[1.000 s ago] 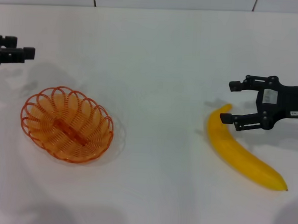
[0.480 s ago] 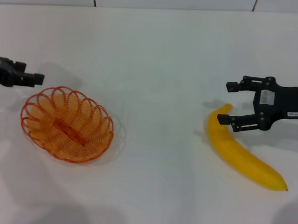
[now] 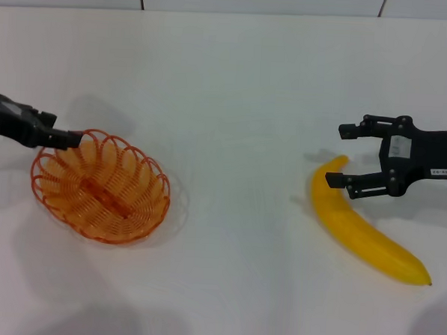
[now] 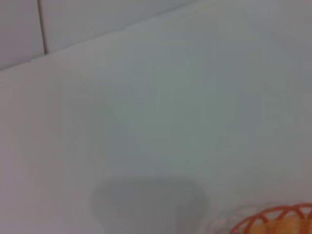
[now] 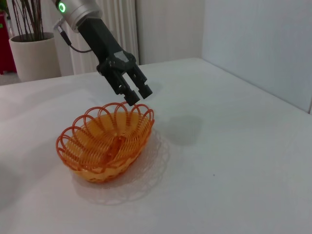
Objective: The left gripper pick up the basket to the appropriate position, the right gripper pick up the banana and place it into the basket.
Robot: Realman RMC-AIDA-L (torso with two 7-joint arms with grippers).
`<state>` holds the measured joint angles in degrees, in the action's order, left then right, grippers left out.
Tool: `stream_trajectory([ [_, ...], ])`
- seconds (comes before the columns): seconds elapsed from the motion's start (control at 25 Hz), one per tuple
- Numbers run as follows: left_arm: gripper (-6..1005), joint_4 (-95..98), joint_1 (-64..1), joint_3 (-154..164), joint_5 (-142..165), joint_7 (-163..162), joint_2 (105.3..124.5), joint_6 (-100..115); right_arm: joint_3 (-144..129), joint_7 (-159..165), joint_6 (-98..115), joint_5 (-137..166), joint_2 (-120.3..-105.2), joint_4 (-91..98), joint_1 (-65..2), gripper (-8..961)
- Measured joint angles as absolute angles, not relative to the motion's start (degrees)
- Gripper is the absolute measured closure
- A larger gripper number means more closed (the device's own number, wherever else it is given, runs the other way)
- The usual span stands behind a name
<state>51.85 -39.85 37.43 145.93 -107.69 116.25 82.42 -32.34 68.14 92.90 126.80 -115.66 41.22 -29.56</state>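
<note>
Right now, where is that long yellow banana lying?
In the head view, the smooth yellow plastic-looking banana lies on the white table at the robot's right, with the right tool open above its upper tip.

Your left gripper (image 5: 138, 94) is a black two-fingered claw on a black arm, with a silver-grey wrist carrying a green lit ring and a thin black cable. Your right gripper (image 3: 344, 156) is black too, with small white labels.

The left hand (image 3: 73, 138) reaches in low, tilted downward, fingers slightly parted. The right hand (image 3: 344, 156) hangs level, fingers spread wide.
</note>
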Motion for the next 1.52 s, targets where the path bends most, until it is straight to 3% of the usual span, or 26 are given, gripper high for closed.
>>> stream_trajectory([
  [1.52, 325, 45.2, -40.8, 40.5, 149.6, -108.0, 116.28, 76.8, -32.4, 68.4, 91.7, 126.7, -115.84, 41.1, -29.6, 53],
])
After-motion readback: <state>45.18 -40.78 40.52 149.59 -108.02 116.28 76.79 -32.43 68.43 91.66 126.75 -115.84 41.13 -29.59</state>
